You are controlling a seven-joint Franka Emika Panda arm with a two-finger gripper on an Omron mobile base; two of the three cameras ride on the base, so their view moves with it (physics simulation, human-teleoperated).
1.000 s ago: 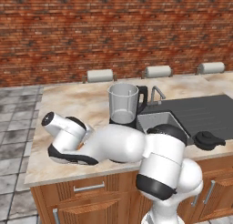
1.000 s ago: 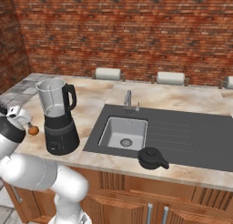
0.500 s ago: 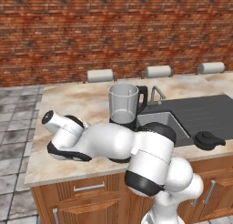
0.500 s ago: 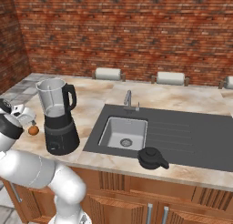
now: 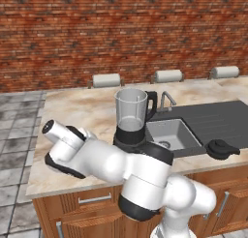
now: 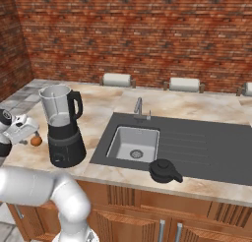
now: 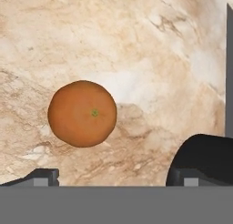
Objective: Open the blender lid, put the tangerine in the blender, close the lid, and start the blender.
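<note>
Hand view: your gripper (image 7: 113, 175) hangs wide apart and empty over the marble counter (image 7: 150, 45), the tangerine (image 7: 82, 113) lying free just ahead of the fingertips (image 7: 43, 175). Right base view: the tangerine (image 6: 36, 140) sits left of the blender (image 6: 63, 126), whose jar stands uncapped. The blender lid (image 6: 164, 170) rests on the dark sink (image 6: 197, 147) surround, well apart. No legible writing.

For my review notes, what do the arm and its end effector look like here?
The arm is made of glossy white rounded segments with dark bands at the joints. No cables show. The end effector has two small dark finger tips, each with a grey pad at its end.
</note>
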